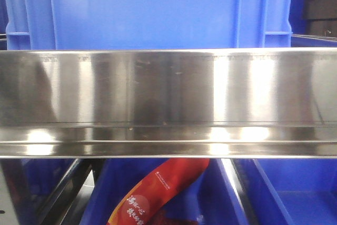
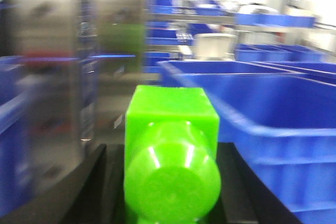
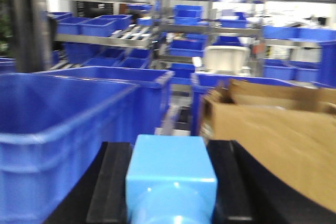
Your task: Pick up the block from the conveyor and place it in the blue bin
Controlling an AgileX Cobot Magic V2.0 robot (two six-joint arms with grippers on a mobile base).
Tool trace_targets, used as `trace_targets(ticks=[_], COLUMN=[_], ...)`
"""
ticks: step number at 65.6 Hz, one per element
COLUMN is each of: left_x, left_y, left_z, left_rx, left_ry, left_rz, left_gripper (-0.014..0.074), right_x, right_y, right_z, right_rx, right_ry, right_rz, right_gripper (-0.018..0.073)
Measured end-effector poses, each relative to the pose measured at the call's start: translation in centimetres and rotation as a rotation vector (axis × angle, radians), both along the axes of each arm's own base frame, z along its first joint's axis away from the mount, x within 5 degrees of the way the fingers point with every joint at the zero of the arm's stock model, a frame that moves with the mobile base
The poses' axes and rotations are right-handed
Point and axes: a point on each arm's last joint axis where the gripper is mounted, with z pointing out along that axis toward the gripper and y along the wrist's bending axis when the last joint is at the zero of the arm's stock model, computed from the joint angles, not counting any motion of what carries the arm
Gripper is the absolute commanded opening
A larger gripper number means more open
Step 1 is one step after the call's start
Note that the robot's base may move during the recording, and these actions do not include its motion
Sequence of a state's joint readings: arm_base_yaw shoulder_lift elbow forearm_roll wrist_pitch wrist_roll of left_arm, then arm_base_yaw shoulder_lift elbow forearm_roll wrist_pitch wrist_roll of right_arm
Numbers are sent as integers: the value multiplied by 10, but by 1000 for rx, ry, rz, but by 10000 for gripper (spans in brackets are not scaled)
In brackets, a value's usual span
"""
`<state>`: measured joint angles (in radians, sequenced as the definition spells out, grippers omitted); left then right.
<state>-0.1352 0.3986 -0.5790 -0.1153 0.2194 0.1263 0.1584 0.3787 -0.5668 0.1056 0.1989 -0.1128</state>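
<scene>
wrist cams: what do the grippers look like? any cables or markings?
Left gripper and right gripper look alike: two flat, matte black fingers each, plain slabs. No cables or markings show, though both views are blurred. The arms are out of frame.

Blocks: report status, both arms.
Left gripper shut on green block. Right gripper shut on light blue block. Blue bin beside green block, nothing between. Conveyor not in view.

Left gripper (image 2: pixel 165 148) has two broad, flat, matte-black slab fingers (image 2: pixel 79 192); right gripper (image 3: pixel 169 142) looks the same, black fingers (image 3: pixel 113 182), all blurred.
</scene>
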Motion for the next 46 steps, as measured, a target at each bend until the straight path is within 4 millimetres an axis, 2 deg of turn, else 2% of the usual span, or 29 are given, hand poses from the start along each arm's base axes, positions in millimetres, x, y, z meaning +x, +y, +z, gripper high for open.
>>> trace_targets(ticks=[7, 19, 31, 46], left_x=[14, 49, 96, 164], left_y=[-10, -39, -76, -117], left_z=[12, 36, 60, 61], left_rx=[47, 84, 50, 44], left_ry=[20, 75, 136, 227], left_rz=[-80, -230, -322, -349], left_gripper=[-111, -111, -111, -104], right_x=[14, 47, 83, 142], right_y=[8, 32, 66, 107], right_z=[14, 35, 53, 57], right_rx=[-4, -14, -18, -35], right_ry=[23, 63, 92, 143], right_rz=[61, 186, 294, 332], right_gripper=[-162, -162, -162, -152])
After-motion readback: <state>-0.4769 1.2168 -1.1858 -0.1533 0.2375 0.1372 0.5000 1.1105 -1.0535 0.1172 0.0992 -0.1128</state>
